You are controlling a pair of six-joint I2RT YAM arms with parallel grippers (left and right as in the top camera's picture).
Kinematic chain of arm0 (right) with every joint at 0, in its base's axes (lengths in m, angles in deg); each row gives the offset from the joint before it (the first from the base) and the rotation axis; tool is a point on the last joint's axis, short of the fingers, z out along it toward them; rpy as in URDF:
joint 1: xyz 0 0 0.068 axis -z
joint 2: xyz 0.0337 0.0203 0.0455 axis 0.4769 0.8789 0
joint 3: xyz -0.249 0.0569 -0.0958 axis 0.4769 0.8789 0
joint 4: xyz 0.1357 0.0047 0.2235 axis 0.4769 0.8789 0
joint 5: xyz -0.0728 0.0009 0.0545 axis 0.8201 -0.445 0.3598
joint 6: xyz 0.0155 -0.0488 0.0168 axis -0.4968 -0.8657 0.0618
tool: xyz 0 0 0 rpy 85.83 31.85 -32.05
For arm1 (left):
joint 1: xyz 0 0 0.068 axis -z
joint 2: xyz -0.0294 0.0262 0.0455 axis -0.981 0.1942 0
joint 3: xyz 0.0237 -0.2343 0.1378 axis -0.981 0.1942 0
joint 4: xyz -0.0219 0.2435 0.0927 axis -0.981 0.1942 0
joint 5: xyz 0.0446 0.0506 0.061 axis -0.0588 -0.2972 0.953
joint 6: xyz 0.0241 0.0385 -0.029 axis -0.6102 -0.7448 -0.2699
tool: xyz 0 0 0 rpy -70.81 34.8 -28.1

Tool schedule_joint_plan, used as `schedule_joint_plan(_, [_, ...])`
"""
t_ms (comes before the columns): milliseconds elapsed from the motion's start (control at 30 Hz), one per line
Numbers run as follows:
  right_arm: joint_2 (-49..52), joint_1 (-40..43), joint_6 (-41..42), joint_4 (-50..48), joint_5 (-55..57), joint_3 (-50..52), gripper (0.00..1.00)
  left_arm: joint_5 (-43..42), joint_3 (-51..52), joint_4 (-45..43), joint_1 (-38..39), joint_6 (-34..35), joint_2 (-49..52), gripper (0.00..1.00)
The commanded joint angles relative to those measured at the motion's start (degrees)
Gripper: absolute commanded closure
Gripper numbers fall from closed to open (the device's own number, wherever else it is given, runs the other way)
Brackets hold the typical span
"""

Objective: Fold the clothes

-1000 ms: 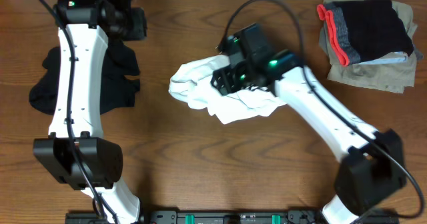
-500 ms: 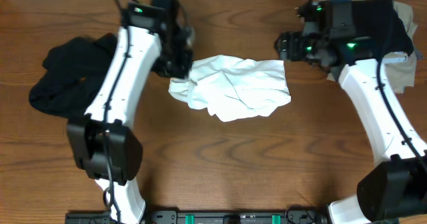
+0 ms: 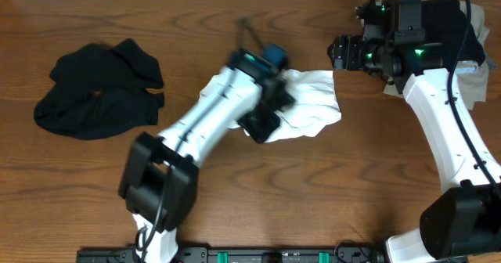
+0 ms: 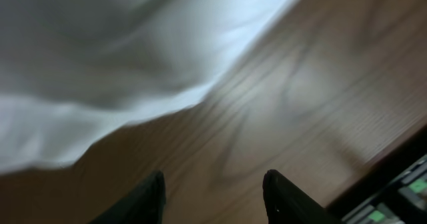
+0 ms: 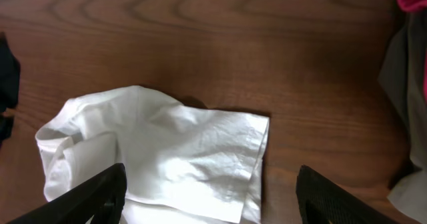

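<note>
Here, in the overhead view, the crumpled white garment (image 3: 313, 106) lies on the wooden table (image 3: 313, 200), a little right of the middle. The left arm reaches across the table, and the left gripper (image 3: 262, 120) is over the middle of this garment's near edge. It is blurred there, so its opening cannot be read from above. The right gripper (image 3: 338, 52) hangs just beside the upper right corner of the white garment. A crumpled black garment (image 3: 98, 99) lies well apart at the left side. A stack of folded clothes (image 3: 448, 16) sits at the far right corner, partly hidden by the right arm.

In the left wrist view, the picture is blurred. The left gripper (image 4: 213, 184) shows its two dark fingers (image 4: 150, 194) apart, with only bare wood between them. The white cloth (image 4: 120, 57) fills the upper part, above the fingers.

In the right wrist view, the right gripper (image 5: 210, 181) has its fingers (image 5: 100, 194) spread wide, and it holds nothing. The white garment (image 5: 160, 157) lies below and between them, wrinkled, with its left edge rolled over. A bit of the black garment (image 5: 5, 84) shows at the left border, and the stack (image 5: 407, 84) at the right border.
</note>
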Motion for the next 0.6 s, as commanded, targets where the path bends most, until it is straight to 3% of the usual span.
schedule_joint_plan(0, [0.48,1.18,-0.90,0.15,-0.24,-0.57,0.21,9.18,0.92,-1.86,5.53,-2.56,0.07,0.50])
schedule_joint_plan(200, [0.48,1.36,-0.90,0.37,-0.24,-0.57,0.20,24.98,8.37,-16.35,12.81,2.64,0.07,0.50])
schedule_joint_plan(367, [0.48,1.36,-1.31,0.98,-0.24,-0.57,0.20,34.25,18.16,-28.94,13.86,6.82,0.07,0.50])
schedule_joint_plan(567, [0.48,1.36,-1.29,0.79,-0.28,-0.57,0.20,40.83,22.34,-33.20,13.86,13.79,0.07,0.50])
